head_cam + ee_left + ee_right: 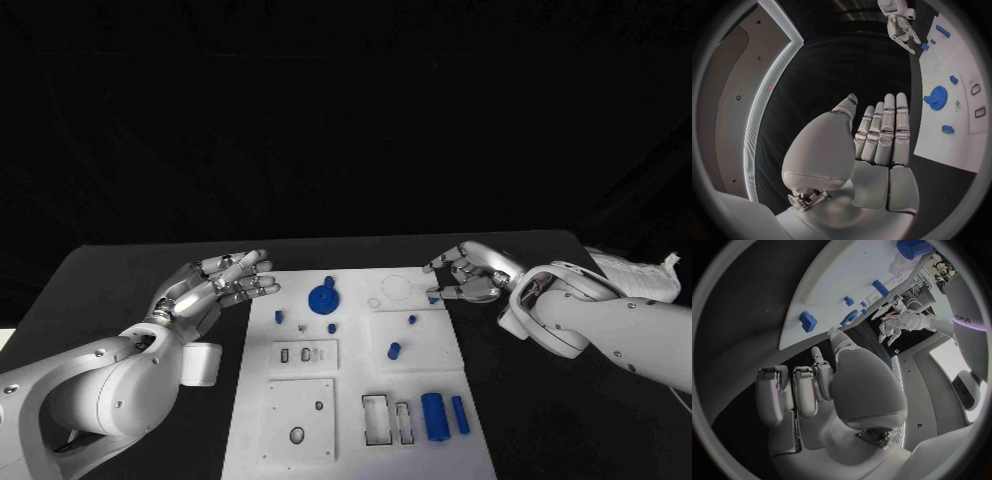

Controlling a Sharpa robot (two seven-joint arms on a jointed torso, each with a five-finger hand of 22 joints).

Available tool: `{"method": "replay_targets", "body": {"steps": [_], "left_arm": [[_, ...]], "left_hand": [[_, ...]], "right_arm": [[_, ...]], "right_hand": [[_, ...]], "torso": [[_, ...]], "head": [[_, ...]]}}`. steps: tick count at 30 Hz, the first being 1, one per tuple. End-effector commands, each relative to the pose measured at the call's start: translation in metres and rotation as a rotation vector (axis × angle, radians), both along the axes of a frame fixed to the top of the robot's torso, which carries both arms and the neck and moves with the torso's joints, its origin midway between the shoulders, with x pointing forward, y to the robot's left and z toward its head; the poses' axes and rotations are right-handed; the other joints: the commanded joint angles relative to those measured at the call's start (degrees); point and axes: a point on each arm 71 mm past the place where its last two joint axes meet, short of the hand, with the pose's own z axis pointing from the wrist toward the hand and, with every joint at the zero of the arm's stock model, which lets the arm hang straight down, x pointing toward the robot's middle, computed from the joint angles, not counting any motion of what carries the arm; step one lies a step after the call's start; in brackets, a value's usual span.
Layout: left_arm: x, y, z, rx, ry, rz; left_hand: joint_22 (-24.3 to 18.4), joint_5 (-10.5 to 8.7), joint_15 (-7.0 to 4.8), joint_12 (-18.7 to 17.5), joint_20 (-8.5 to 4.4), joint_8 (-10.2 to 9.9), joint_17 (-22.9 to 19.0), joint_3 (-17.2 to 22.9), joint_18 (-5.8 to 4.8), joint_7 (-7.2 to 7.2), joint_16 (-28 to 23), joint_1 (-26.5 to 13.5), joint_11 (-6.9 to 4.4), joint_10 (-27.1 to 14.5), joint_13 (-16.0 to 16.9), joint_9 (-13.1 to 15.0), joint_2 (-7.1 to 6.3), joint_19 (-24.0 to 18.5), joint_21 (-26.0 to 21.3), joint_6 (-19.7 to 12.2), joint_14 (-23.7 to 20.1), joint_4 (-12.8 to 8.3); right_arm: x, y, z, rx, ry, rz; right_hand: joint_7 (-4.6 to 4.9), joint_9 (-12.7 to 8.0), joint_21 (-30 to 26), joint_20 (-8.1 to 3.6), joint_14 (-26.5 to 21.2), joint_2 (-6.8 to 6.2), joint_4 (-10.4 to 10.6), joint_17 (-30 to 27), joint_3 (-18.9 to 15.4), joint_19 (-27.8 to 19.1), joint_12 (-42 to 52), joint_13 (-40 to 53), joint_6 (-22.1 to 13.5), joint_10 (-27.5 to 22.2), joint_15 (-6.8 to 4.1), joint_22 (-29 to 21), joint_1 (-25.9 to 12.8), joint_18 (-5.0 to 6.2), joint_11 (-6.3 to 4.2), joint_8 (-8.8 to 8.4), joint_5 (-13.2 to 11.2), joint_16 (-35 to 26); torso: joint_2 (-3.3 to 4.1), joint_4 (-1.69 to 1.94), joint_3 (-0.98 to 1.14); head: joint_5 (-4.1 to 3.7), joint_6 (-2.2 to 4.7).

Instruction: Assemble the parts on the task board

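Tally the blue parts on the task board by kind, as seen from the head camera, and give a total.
Blue gear: 1
Long blue cylinders in the board's near right corner: 2
Small blue pieces scattered over the task board: 6, though the one by the right hand is partly hidden
Total: 9

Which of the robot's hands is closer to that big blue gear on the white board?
The left hand. It hovers just off the task board's edge beside the blue gear; the right hand is farther, across the board.
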Motion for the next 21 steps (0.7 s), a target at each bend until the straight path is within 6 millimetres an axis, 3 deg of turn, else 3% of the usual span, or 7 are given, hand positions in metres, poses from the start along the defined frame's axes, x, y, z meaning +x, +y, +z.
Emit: {"method": "replay_targets", "body": {"steps": [1,13,21], "left_arm": [[0.000,-0.002,0.001,-0.014,-0.006,-0.019],[0.000,-0.002,0.001,-0.013,-0.006,-0.017],[0.001,-0.002,0.001,-0.013,-0.005,-0.017]], "left_hand": [[-0.1,-0.34,0.32,-0.2,0.28,-0.3,0.1,0.0,0.22,0.32,-0.3,0.0,0.36,0.1,0.0,0.0,0.53,0.0,-0.4,0.2,0.1,-0.3],[-0.1,-0.34,0.32,-0.2,0.28,-0.3,0.1,0.0,0.22,0.32,-0.3,0.0,0.36,0.1,0.0,0.0,0.53,0.0,-0.4,0.2,0.1,-0.3],[-0.1,-0.34,0.32,-0.2,0.28,-0.3,0.1,0.0,0.22,0.32,-0.3,0.0,0.36,0.1,0.0,0.0,0.53,0.0,-0.4,0.2,0.1,-0.3]], "right_arm": [[-0.001,-0.002,-0.007,-0.008,0.034,0.023],[-0.001,-0.006,-0.016,-0.025,0.057,0.014],[0.002,-0.008,-0.018,-0.034,0.063,0.010]], "right_hand": [[0.11,0.0,-0.2,0.17,4.5,-0.51,0.0,7.8,-0.6,0.9,-0.3,7.0,-0.5,0.7,0.14,5.6,-0.4,-0.97,-0.02,-0.01,-0.4,0.3],[0.11,0.0,-0.2,0.18,4.5,-0.51,0.0,7.9,-0.6,0.9,-0.2,7.1,-0.5,0.7,0.15,5.6,-0.4,-0.98,-0.02,0.00,-0.4,0.3],[0.03,0.1,-0.2,0.17,4.5,0.22,-0.3,8.0,-0.6,0.9,-0.1,7.2,-0.1,0.8,0.11,5.6,0.1,-0.99,-0.09,0.20,-0.5,0.4]], "torso": [[-0.02,-0.04,-0.09],[-0.08,0.09,-0.10],[-0.11,0.07,-0.10]], "head": [[-0.08,0.01],[-0.12,-0.16],[-0.07,-0.29]]}}
